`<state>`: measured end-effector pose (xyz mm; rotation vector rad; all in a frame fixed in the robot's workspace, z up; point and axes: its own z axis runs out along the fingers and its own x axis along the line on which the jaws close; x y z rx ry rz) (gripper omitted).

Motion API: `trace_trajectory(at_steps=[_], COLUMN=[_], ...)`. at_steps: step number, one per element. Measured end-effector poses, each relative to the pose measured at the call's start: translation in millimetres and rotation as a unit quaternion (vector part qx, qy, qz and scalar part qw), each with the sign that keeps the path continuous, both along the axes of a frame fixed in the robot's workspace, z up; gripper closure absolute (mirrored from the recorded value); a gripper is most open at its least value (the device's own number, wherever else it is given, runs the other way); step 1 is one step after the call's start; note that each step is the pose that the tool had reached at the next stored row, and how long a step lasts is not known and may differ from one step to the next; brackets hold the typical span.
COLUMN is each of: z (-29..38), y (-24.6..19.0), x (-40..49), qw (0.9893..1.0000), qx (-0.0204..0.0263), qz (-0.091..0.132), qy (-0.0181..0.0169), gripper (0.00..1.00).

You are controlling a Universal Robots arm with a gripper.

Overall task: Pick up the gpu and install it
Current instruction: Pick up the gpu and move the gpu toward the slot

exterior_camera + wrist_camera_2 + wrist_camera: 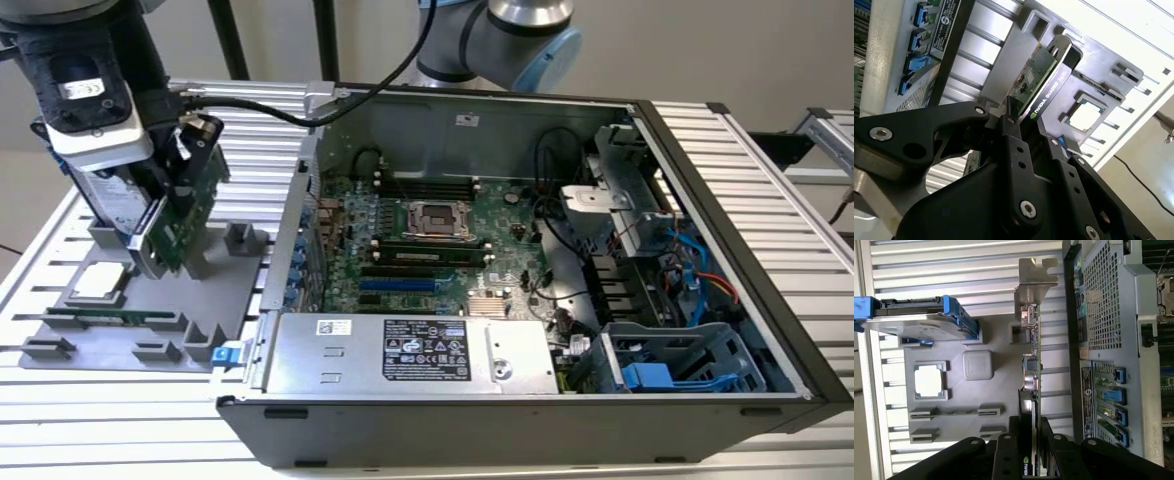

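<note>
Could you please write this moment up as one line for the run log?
gripper: shut on gpu | gpu: over tray, outside case | install: not done

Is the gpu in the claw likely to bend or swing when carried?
Probably stiff: the gpu looks straight edge-on in the claw. Its metal bracket sits far from the grip, so it might pivot. Exposed components look fragile.
</note>
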<state>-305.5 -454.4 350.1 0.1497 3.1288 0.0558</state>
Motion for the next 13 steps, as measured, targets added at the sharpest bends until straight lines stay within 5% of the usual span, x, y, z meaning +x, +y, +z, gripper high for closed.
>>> trace_trajectory(at_steps=[13], z=[16.8], y=[0.0], x=[0.0], qw=[1.0], qx=[0.0], qz=[0.001], qy=[0.0], gripper=[1.0])
